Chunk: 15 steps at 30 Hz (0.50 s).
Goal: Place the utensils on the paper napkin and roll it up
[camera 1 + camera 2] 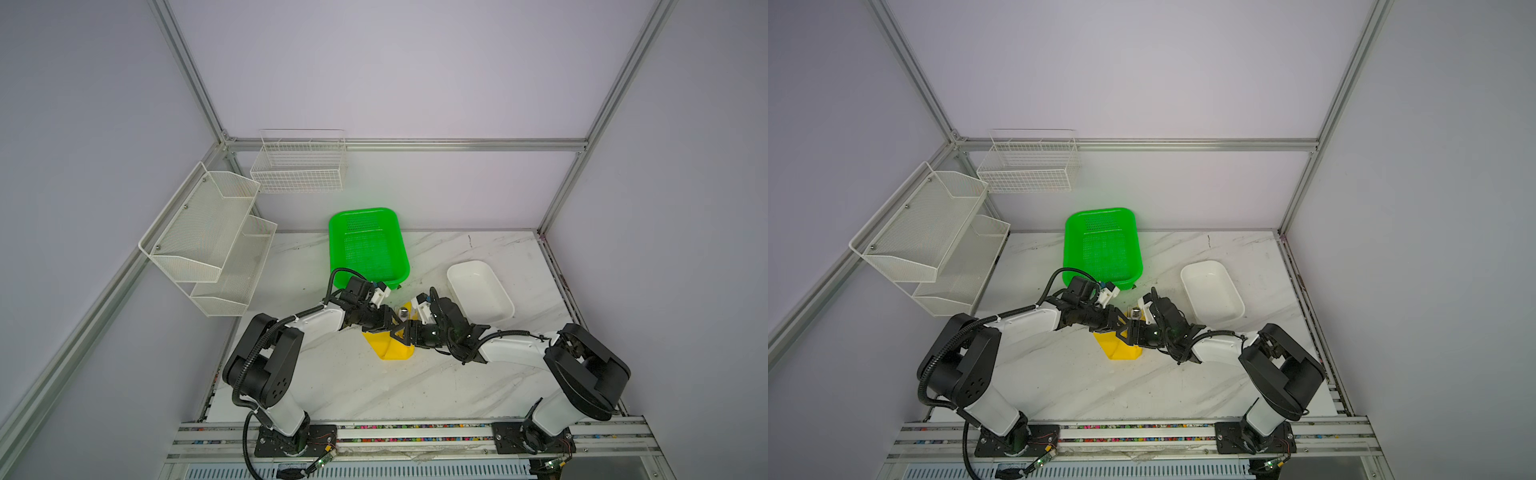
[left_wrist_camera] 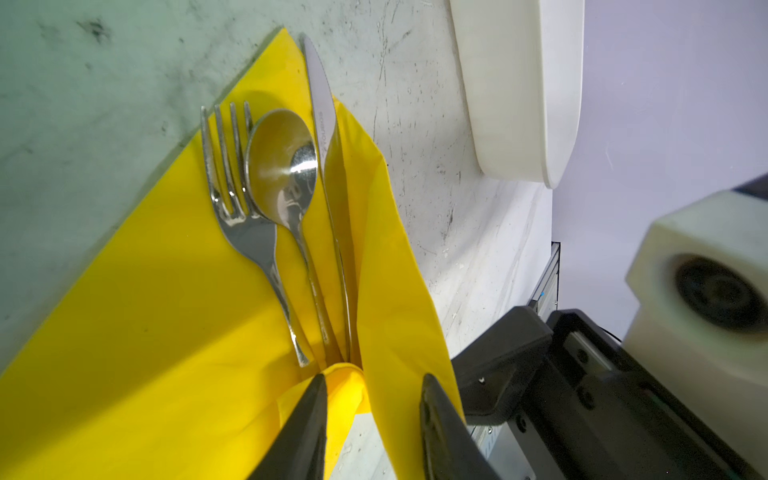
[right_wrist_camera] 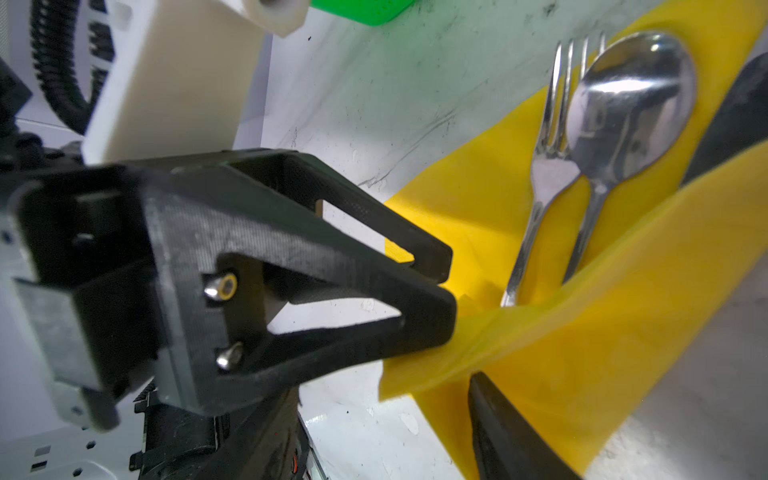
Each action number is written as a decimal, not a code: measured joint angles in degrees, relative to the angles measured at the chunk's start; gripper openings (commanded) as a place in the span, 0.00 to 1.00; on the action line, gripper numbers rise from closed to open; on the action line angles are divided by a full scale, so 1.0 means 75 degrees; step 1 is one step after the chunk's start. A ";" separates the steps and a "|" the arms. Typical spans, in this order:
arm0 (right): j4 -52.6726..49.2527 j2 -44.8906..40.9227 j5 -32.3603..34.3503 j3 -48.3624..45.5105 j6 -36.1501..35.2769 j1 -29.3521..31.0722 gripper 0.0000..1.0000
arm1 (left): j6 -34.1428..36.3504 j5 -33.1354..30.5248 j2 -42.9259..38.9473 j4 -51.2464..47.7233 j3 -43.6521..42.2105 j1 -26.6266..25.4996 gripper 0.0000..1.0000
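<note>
We see the bright yellow square paper napkin (image 1: pixel 392 351) lying near the middle of the white marble-patterned bench (image 1: pixel 353 386). It is just in front of the green perforated plastic basket (image 1: pixel 368 249) and near the white rectangular plastic tray (image 1: pixel 480 297). In both top views the two arms' claws meet over it.

All three slim shiny silver metal utensils lie on the napkin (image 2: pixel 145 332), side by side with their handles pointing the same way. The fork (image 2: pixel 245 232) is on one side. The spoon (image 2: pixel 282 166) is in the middle, its bowl touching the fork's tines. The knife (image 2: pixel 322 116) is on the other side, its blade running along the napkin's edge. Next to the knife, that edge is lifted into an upright flap that hides part of the knife's handle.

The left claw (image 2: pixel 374 378) sits at the handle ends with its two black fingers (image 2: pixel 307 424) partly spread. A small curl of napkin lies between them, touching one finger, loose rather than pressed flat.

The right claw (image 3: pixel 579 278) is spread wide. One finger (image 3: pixel 498 432) is on the outer side of the raised flap and the other is on the utensils' side, so the flap passes between them unpinched. In the right wrist view, a tip of the left claw (image 3: pixel 451 291) touches the napkin near the fork's handle end.
</note>
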 measured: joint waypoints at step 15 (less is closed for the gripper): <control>0.0580 0.0026 -0.0152 -0.0026 0.0146 -0.0015 0.65 | -0.0189 0.0367 -0.0353 0.0560 0.0000 0.0044 0.60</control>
